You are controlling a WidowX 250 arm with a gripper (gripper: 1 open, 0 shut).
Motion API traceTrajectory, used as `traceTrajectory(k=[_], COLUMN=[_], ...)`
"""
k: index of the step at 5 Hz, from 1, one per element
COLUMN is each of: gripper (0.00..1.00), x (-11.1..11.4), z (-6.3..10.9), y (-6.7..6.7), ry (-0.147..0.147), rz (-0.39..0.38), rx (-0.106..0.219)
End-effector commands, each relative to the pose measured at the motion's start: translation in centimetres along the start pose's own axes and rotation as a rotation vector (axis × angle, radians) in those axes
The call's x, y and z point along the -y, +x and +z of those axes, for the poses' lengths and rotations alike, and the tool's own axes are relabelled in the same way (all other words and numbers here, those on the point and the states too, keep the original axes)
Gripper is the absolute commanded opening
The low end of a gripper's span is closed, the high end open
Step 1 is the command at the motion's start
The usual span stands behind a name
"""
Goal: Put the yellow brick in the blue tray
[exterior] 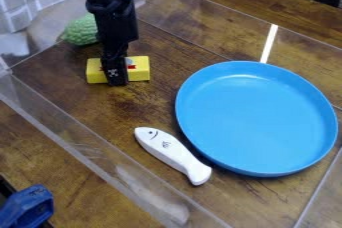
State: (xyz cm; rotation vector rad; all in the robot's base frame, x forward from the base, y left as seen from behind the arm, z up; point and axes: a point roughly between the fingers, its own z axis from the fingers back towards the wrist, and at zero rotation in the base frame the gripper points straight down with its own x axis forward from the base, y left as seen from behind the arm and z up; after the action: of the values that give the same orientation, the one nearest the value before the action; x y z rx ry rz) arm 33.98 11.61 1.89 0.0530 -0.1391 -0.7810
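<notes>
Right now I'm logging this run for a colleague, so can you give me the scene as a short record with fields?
surface: wooden table
gripper: pointing down over the yellow brick, fingers either side of it; grip not clear
yellow brick: on the table, left of the blue tray
blue tray: right side, nothing in it
other items: green bumpy object behind the arm; white fish-shaped toy in front
task status: brick not yet in tray

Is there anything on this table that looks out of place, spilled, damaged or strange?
Nothing stands out. The yellow brick lies flat on the table under the gripper, the blue tray is flat and empty, and the white fish-shaped toy and the green bumpy object lie undisturbed. No spill or damage shows.
</notes>
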Motion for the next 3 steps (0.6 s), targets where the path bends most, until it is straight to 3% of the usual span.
traceTrajectory(k=[1, 3], gripper=[0.0, 0.0], x=[-0.44, -0.54], z=[-0.31, -0.3], y=[-1.65, -2.16], ry=[-0.021, -0.044], rz=[0.027, 0.044], rx=[-0.009, -0.007])
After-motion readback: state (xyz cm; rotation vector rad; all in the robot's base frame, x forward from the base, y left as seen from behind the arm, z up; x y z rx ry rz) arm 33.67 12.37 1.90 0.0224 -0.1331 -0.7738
